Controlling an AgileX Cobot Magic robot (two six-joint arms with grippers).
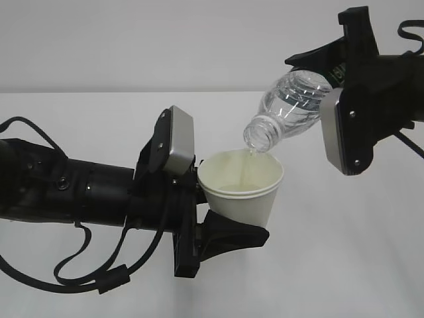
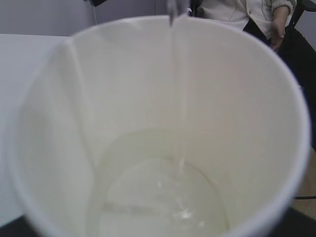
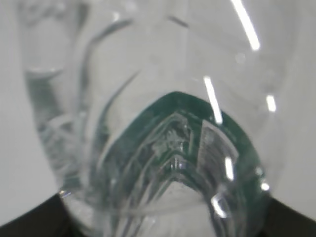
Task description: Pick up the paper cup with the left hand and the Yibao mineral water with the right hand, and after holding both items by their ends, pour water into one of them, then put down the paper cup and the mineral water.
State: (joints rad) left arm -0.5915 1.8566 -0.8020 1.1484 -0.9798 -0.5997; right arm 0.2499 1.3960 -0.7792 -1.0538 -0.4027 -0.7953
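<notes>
1. The left hand [image 1: 222,218] has its fingers closed around the paper cup [image 1: 242,189], held upright above the white surface [image 1: 344,265].
2. The right hand [image 1: 334,66] grips the Yibao mineral water [image 1: 288,109], tilted mouth-down over the cup's rim; a thin stream falls in.
3. A seated person [image 2: 247,15] shows behind the cup, mostly cut off.
4. The bottle's base and label are largely hidden by the right hand.
</notes>
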